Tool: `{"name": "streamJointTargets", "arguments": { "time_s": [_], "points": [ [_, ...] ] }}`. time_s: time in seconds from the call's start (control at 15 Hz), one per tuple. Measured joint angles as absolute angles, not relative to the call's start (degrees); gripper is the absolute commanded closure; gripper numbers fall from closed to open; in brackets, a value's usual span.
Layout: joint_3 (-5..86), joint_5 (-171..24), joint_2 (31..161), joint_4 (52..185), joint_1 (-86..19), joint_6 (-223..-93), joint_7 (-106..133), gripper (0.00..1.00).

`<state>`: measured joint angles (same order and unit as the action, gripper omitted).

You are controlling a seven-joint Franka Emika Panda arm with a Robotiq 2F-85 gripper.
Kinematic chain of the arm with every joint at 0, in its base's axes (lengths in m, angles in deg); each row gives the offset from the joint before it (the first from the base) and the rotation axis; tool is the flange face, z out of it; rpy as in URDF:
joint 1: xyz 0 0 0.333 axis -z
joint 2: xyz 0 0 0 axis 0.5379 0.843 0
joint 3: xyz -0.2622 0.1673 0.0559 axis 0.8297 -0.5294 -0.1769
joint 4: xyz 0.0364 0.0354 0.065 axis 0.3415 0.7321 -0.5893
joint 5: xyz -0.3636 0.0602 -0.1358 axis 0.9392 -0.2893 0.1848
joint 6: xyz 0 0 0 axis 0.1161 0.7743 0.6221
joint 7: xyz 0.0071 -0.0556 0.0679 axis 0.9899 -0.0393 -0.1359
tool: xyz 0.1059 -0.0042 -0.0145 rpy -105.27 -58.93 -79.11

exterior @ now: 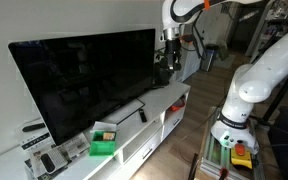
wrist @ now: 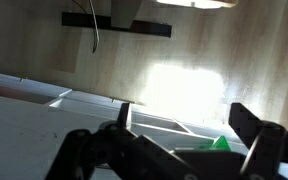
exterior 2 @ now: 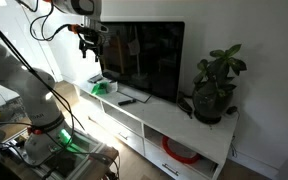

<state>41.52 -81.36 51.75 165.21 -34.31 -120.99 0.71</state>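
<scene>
Claw (exterior 2: pixel 89 42) up high at far left, jaws spread wide, nothing in 'em, touching nothing. It hangs in the air just off the upper corner of the TV (exterior 2: pixel 149 60). Wrist view agrees: fingers (wrist: pixel 246 122) well apart, sliver of green (wrist: pixel 221 143) low betw. them, wood floor (wrist: pixel 134 60) beyond.

Moving right: green box (exterior 2: pixel 102 87) sits on the white stand (exterior 2: pixel 199 125) at the TV's left end, below the claw and well apart from it. Pale patch on top of the box; any print too small to read.

Next, dark remote (exterior 2: pixel 129 99) lying flat on the stand in front of the screen.

Then the TV itself: big, black, upright, screen dark, no logo legible.

Far right, potted plant (exterior 2: pixel 216 85) on the stand's end, just beside the screen. Under it, open shelf w/ something red (exterior 2: pixel 181 150).

Rm: white wall (exterior 2: pixel 264 40) behind, sun patch on the floor.
</scene>
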Motion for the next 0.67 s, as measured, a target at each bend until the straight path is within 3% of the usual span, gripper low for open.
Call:
{"name": "streamJointTargets", "arguments": {
  "time_s": [0.4, 0.67],
  "points": [
    [41.6, -81.3, 52.6, 165.5, -33.9, -121.0, 0.8, 0.00],
    [43.6, -79.8, 60.3, 168.5, -29.2, -124.3, 2.4, 0.00]
  ]
}}
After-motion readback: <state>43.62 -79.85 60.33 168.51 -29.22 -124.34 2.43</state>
